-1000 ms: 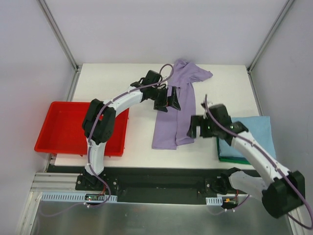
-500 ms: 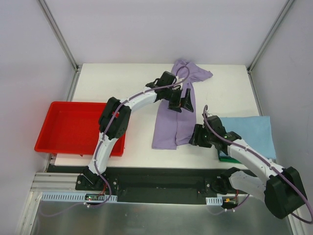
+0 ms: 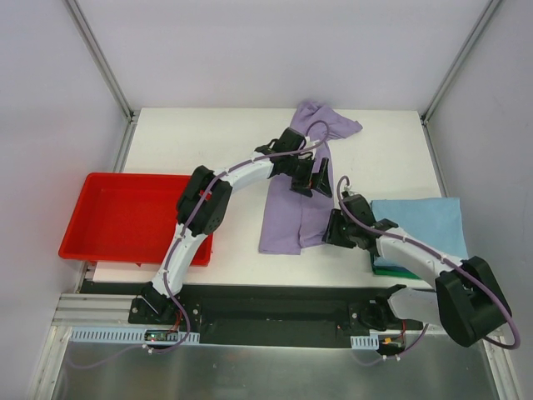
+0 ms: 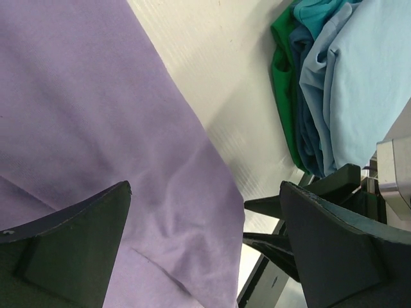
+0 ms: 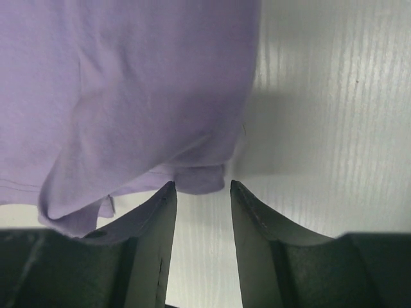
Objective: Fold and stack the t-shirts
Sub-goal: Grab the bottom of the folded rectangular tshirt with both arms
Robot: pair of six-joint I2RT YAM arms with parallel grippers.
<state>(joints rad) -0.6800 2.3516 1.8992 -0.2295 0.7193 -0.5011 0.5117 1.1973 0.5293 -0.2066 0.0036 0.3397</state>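
Note:
The lavender t-shirt (image 3: 287,208) lies mid-table, folded lengthwise into a long strip, its collar end bunched at the far side. My left gripper (image 3: 306,175) hovers wide open over the strip's right edge; purple cloth (image 4: 96,115) fills the space under its jaws (image 4: 205,186). My right gripper (image 3: 333,227) is low at the strip's near right corner. Its jaws (image 5: 202,184) stand narrowly apart, with the hem corner (image 5: 199,178) just at their tips and bare table between them. The light blue t-shirt (image 3: 420,221) lies folded on the dark green t-shirt (image 3: 391,269) at the right.
A red tray (image 3: 71,237) sits at the table's left edge, overhanging it. The folded stack (image 4: 359,83) lies close to the right arm's forearm. White walls and metal posts enclose the table on three sides.
The left arm reached further right along the lavender shirt. The right gripper dropped from above the table to the shirt's near right corner, and its jaws narrowed.

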